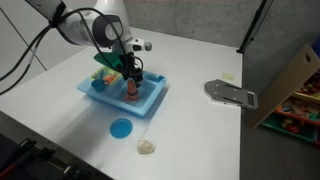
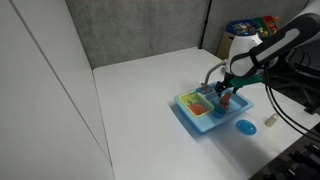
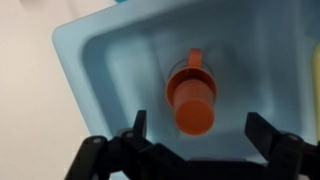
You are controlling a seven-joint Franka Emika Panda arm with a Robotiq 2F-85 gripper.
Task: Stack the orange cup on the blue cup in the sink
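The light blue sink (image 1: 150, 101) sits on the white table and shows in both exterior views (image 2: 190, 117). In the wrist view the orange cup (image 3: 193, 100) stands in the sink basin (image 3: 110, 70); the blue cup stands beside the green-yellow rack. In an exterior view the orange cup (image 1: 132, 91) shows under the fingers. My gripper (image 3: 204, 135) is open, its two fingers spread wide to either side of the orange cup and not touching it. It hovers just above the sink (image 1: 132, 74).
A flat blue disc (image 1: 121, 127) and a pale beige lump (image 1: 147, 147) lie on the table in front of the sink. A grey metal plate (image 1: 230, 92) lies off to the side. A green-yellow rack (image 1: 104, 74) stands at one end of the sink.
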